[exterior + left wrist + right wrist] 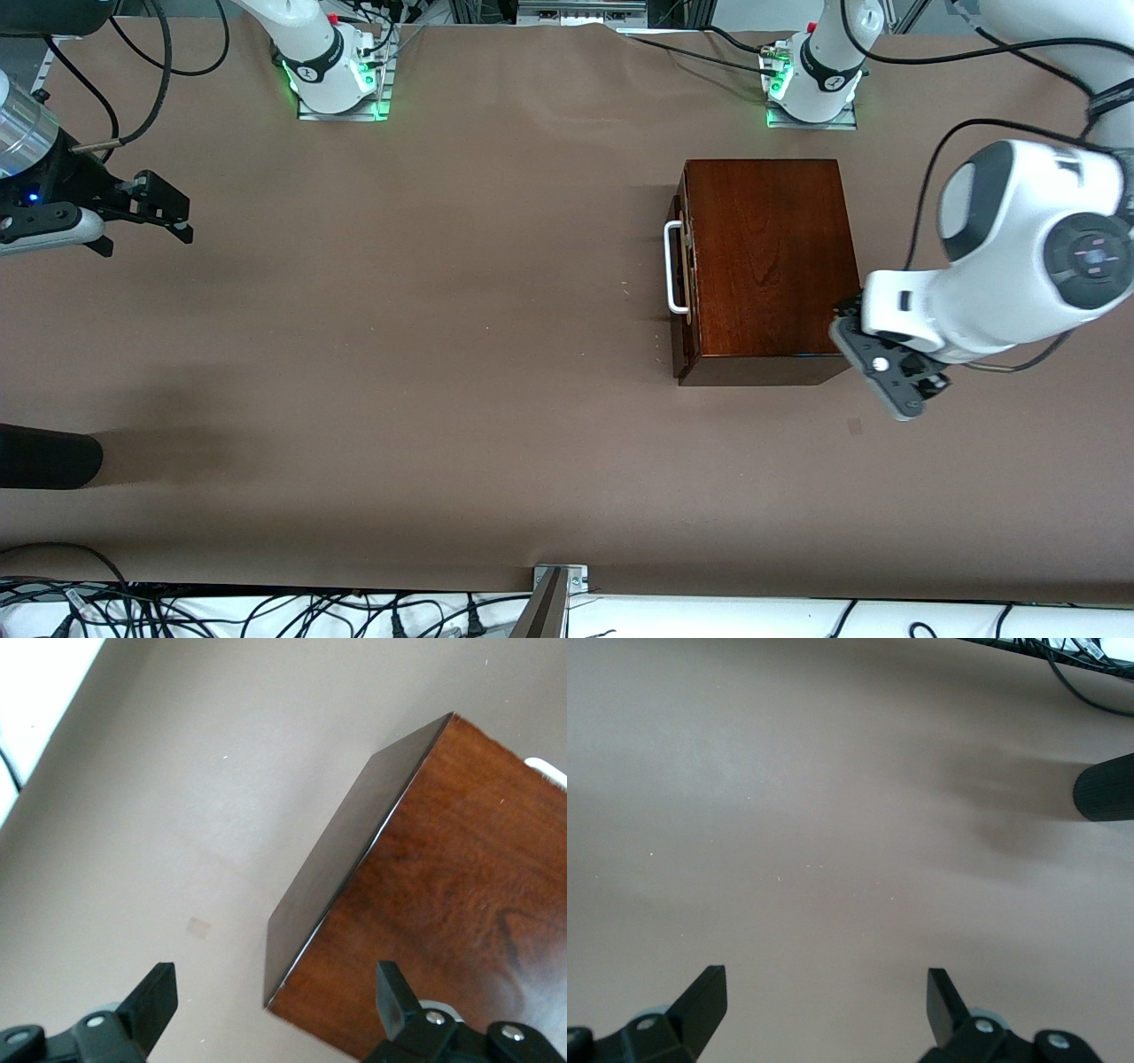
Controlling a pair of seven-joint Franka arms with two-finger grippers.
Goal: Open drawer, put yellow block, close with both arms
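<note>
**Toward the left arm's end of the table: drawer box shut, no block in sight**

Toward the left arm's end of the table sits the dark wooden drawer box [769, 266], squarely on the brown table cover [399, 354]. Its drawer front faces the right arm's end and carries a white bar handle [675, 268]. The drawer looks pushed in, or within a sliver of it; a thin pale line shows along the front seam. Glossy reddish top, grain visible, sharp edges.

No yellow block shows in any view. A shut drawer with no block out fits either the block already inside or a block not in frame; cannot settle which.

Left gripper [890, 377] hangs over the box's corner nearest the front camera, away from the handle, fingers spread wide, one finger [394, 992] above the lid. Nothing held.

Right gripper [164, 213] waits at the right arm's end over bare cover, fingers wide apart, nothing between them.

Judgement: any work on the drawer wants one gripper steadying the box body while the other acts square on the handle, or the box will slide.
</note>
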